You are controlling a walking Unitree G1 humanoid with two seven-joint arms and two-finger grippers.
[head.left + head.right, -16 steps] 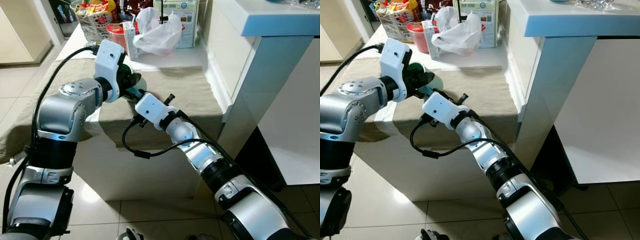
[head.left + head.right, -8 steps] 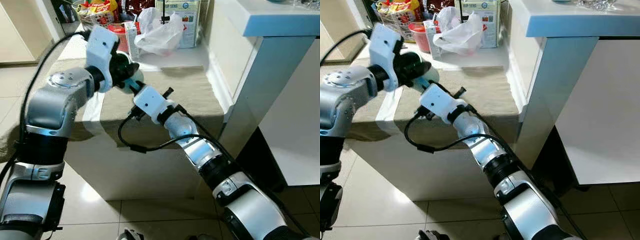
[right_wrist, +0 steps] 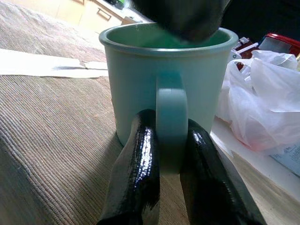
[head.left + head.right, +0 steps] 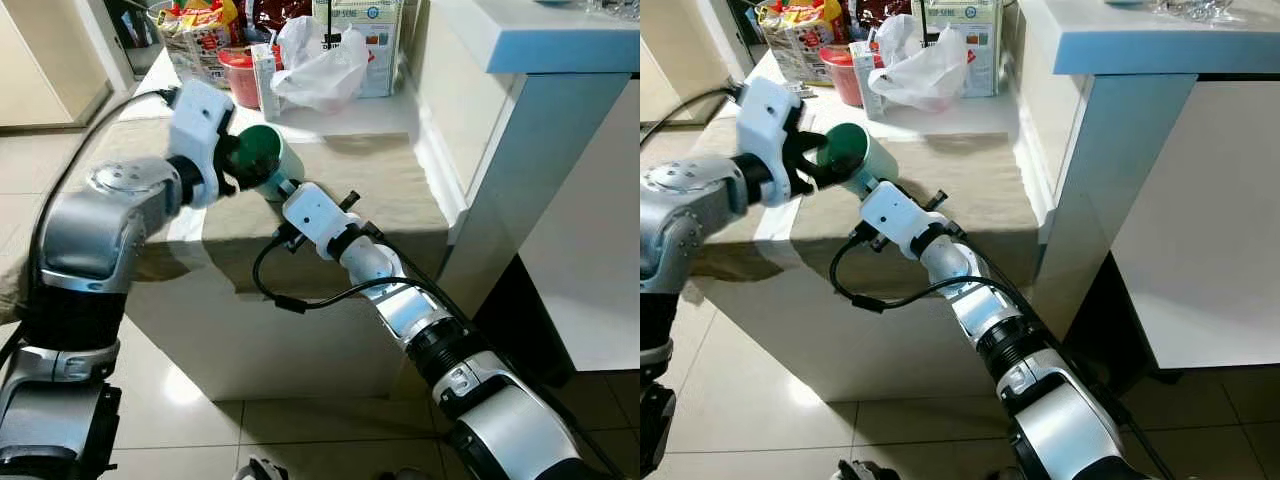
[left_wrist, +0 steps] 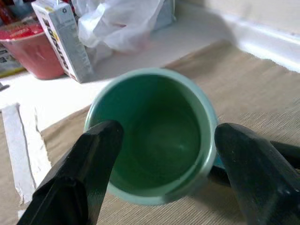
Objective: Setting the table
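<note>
The mug (image 3: 165, 83) looked like smooth pale green plastic or glazed ware with a soft sheen, darker green inside. The right gripper (image 3: 171, 176) had glossy black fingers (image 3: 140, 178) that caught the light; the left gripper (image 5: 161, 183) had duller black fingers (image 5: 79, 187). A coarse, ribbed, matt tan cloth (image 4: 385, 185) covered the bench (image 4: 330, 340), whose side was smooth white. A thin, crinkled white plastic bag (image 4: 320, 65) shone faintly. The floor (image 4: 300, 430) was glossy tile.
</note>
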